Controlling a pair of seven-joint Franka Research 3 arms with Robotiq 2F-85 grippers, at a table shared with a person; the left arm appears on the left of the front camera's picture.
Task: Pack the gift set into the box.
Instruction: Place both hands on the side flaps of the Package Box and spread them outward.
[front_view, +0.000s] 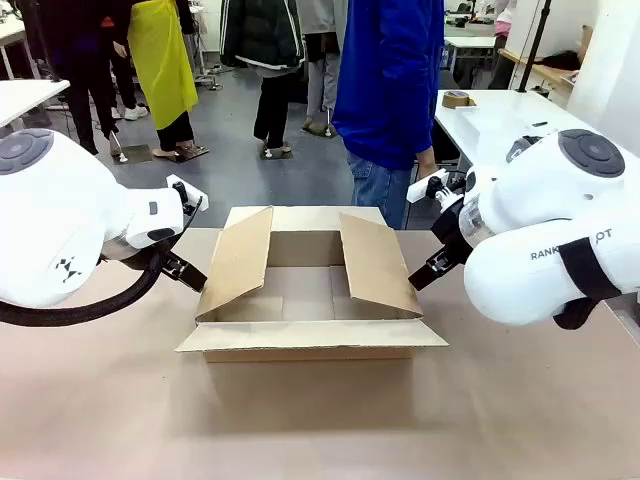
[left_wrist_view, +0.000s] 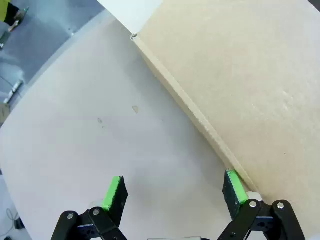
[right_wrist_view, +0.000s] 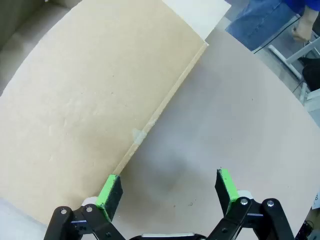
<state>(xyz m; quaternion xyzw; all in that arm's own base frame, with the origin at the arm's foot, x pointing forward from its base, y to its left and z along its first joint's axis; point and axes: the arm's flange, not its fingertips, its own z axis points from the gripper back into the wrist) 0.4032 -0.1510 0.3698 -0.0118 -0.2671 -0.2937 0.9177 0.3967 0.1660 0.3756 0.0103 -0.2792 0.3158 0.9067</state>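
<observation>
The box (front_view: 310, 300) stands open in the middle of the table, a brown cardboard carton with its two side flaps leaning up and inward and its front flap folded down flat. My left gripper (front_view: 185, 268) is open just outside the left flap (left_wrist_view: 240, 75), with one green pad (left_wrist_view: 234, 186) at the flap's edge. My right gripper (front_view: 425, 272) is open just outside the right flap (right_wrist_view: 90, 100), with a green pad (right_wrist_view: 110, 190) at its edge. Neither gripper holds anything. The box's inside looks bare. The gift set is out of view.
A person in a blue jacket (front_view: 390, 80) stands at the far side, behind the box. A white table (front_view: 490, 125) with a small object sits at the back right. Other people stand farther off. Bare tabletop (front_view: 320, 420) lies in front of the box.
</observation>
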